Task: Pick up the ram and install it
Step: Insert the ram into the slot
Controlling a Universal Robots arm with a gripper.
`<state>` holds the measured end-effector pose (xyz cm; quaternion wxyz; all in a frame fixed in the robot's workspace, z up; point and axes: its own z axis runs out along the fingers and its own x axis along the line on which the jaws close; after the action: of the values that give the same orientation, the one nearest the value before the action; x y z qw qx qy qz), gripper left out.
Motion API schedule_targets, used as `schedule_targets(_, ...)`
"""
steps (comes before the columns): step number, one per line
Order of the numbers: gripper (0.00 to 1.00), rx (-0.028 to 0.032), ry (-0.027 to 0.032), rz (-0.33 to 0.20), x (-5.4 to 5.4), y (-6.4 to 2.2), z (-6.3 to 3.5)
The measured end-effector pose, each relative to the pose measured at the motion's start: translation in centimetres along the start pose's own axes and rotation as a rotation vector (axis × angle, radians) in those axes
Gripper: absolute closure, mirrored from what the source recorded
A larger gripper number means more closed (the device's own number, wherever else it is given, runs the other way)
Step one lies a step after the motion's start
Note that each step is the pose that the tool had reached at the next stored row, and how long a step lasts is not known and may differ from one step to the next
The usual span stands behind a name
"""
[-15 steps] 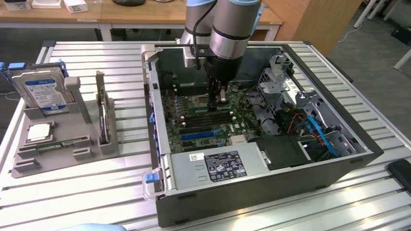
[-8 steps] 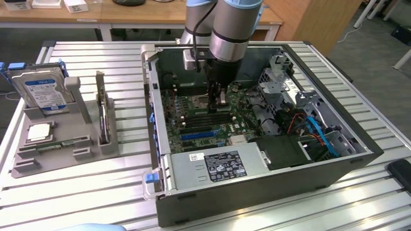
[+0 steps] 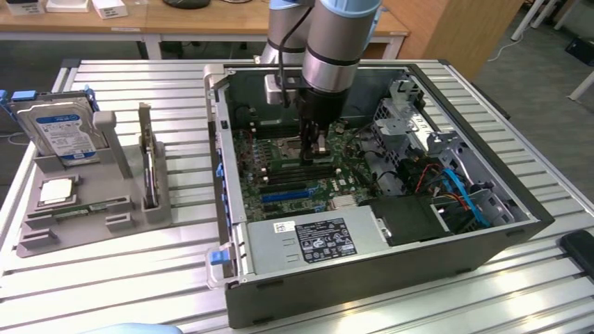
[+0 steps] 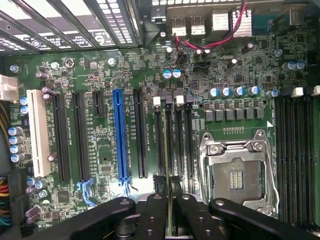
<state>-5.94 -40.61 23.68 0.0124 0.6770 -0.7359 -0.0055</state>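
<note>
Inside the computer case [image 3: 371, 278]: gripper [image 3: 316, 154] low over the motherboard [image 4: 107, 160], beside the processor socket [image 4: 237, 175].
Grip: fingers [image 4: 155, 215] nearly closed, pinching the ram [image 4: 170, 195].
Ram position: on edge between the fingers, lined up over the memory slots [image 4: 159, 140].
Desk [image 3: 139, 90]: grey tray [image 3: 74, 236] with a hard drive [image 3: 60, 132], on the exterior view's left of the case.

**Ram held edge-on in the claw**

The ram [image 4: 170, 212] shows as a thin, dark strip seen edge-on, clamped upright between the claw's [image 3: 316, 145] two fingers. Its lower edge hangs just under the fingertips, over the long black memory slots [image 4: 161, 140].
</note>
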Motion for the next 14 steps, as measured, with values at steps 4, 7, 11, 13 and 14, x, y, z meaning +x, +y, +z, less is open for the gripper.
schedule_targets(4,0.87,0.0000,0.0000,0.000,0.03,-0.01,0.26)
schedule_targets(7,0.87,0.0001,0.0000,0.000,0.05,-0.01,0.44)
schedule_targets(11,0.87,0.0000,0.0001,0.000,0.07,-0.02,0.53)
schedule_targets(13,0.87,0.0002,-0.0002,0.000,0.08,-0.02,0.56)
schedule_targets(14,0.87,0.0002,-0.0002,0.000,0.10,-0.03,0.58)
